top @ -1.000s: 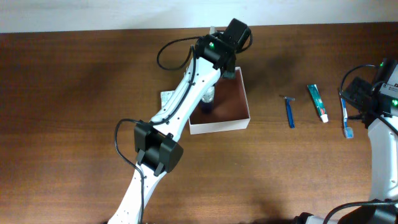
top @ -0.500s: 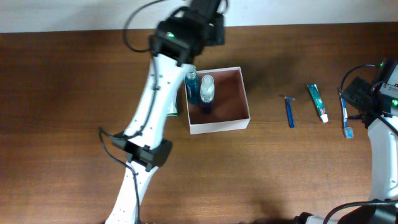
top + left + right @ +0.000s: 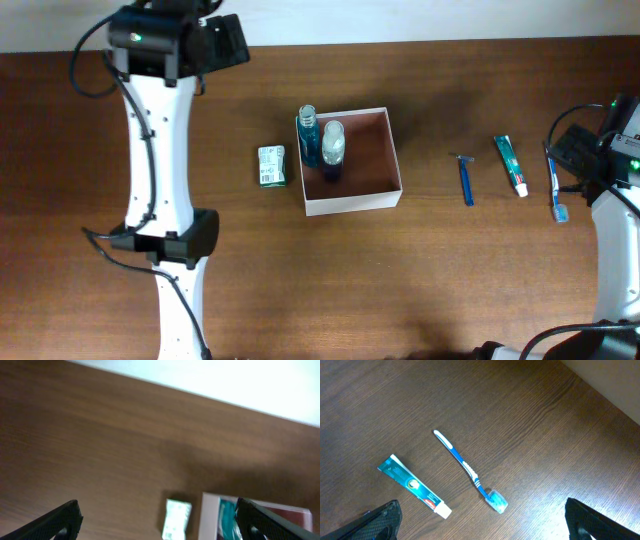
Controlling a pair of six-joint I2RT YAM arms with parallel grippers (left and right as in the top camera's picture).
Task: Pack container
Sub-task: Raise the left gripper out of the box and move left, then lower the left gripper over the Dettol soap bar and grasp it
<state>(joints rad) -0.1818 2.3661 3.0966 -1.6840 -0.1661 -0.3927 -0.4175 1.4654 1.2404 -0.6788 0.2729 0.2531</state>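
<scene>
Left hand (image 3: 157, 510): open and empty. I see both fingers spread wide in the wrist view. It is held high over the far left of the tabletop (image 3: 90, 200), well apart from the box.
Right hand (image 3: 482, 510): open and empty, fingers wide, hanging over the right end of the tabletop above the toothbrush and toothpaste.
Box (image 3: 352, 203): square, shallow, no lid, white walls and a reddish-brown floor. It sits near the middle of the tabletop.
Packed, item 1: blue bottle (image 3: 308, 135), upright against the left wall of the box. I judge it to be inside, though its top overlaps the wall from above.
Packed, item 2: clear bottle (image 3: 332, 145) with a pale cap, upright, just beside the blue bottle on its right.
Free space in box: the right half of the floor is bare.
Unpacked, item 1: small green packet (image 3: 271, 166), flat on the tabletop just left of the box, not touching it.
Unpacked, item 2: blue razor (image 3: 465, 178), lying right of the box and apart from it.
Unpacked, item 3: toothpaste (image 3: 511, 164), lying right of the razor.
Unpacked, item 4: toothbrush (image 3: 556, 190), farthest right, nearest my right hand.
Progress: two of six items in, by my count, so under half done.
Remaining: four flat items, one on the left hand's side and three on the right hand's.
</scene>
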